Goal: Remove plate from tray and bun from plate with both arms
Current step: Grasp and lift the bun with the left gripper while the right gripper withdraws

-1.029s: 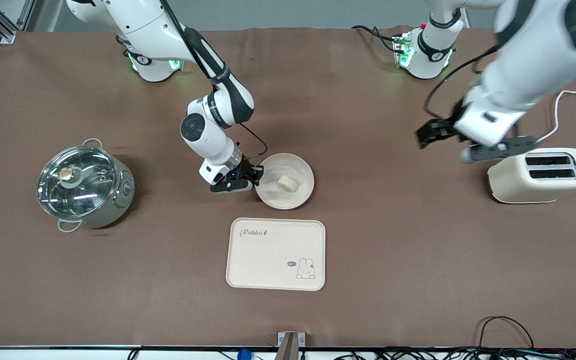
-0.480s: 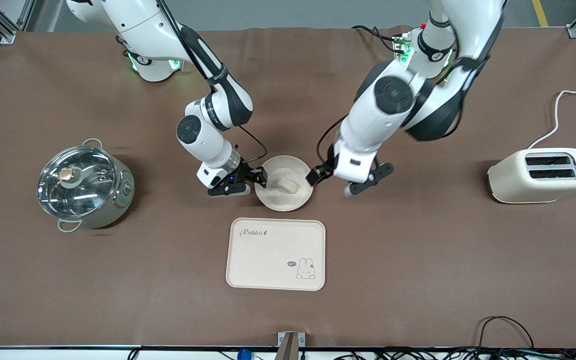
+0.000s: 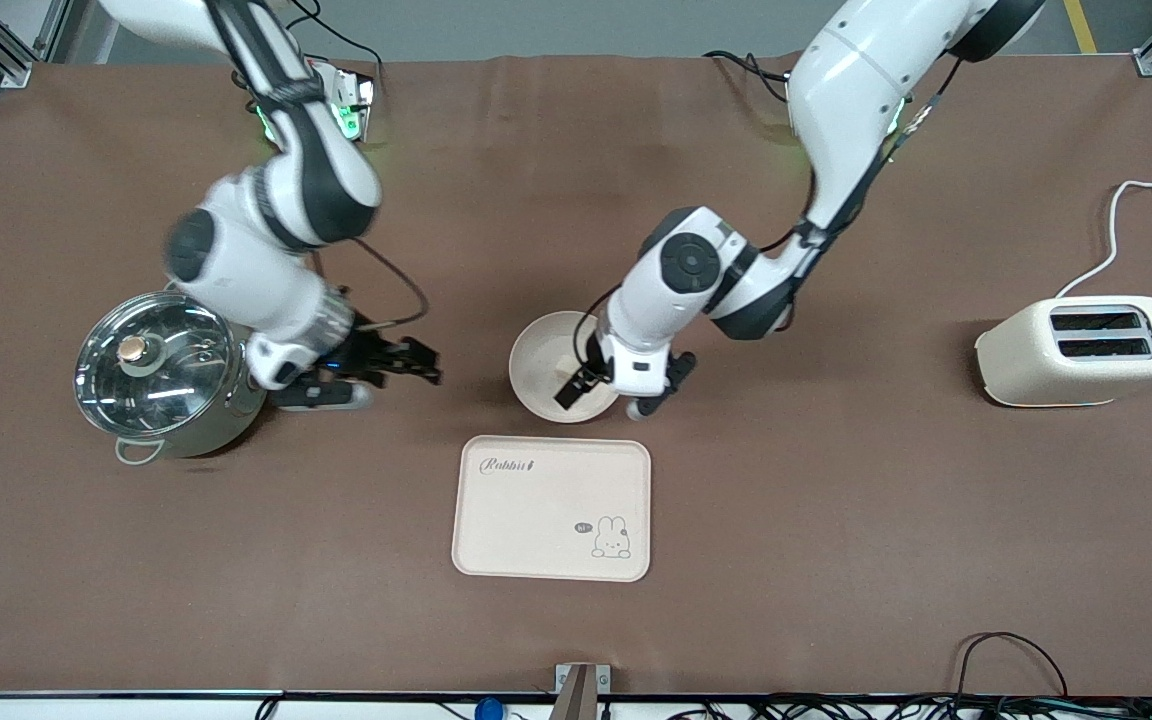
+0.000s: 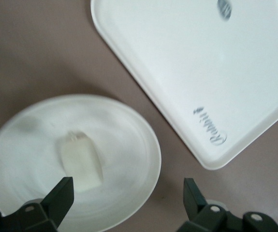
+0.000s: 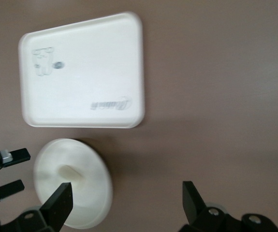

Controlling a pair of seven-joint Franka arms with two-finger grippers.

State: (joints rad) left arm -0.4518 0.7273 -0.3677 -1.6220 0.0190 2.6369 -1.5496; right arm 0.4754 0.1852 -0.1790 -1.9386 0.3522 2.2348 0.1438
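Note:
The round cream plate (image 3: 541, 362) lies on the brown table, just farther from the front camera than the tray. The pale bun (image 4: 82, 162) lies in it; in the front view the left arm hides most of it. My left gripper (image 3: 608, 398) is open low over the plate's edge at the left arm's end, one finger over the plate beside the bun, the other over bare table; it holds nothing. My right gripper (image 3: 424, 364) is open and empty over the table between the pot and the plate. The right wrist view shows the plate (image 5: 73, 188) and bun (image 5: 71, 173).
The cream rabbit tray (image 3: 553, 508) lies nearer the front camera than the plate. A steel pot with a glass lid (image 3: 171, 375) stands toward the right arm's end. A cream toaster (image 3: 1086, 350) with a white cord stands toward the left arm's end.
My right gripper has let go of the plate's rim and drawn away toward the pot. My left arm has swung in from the toaster and come down over the plate.

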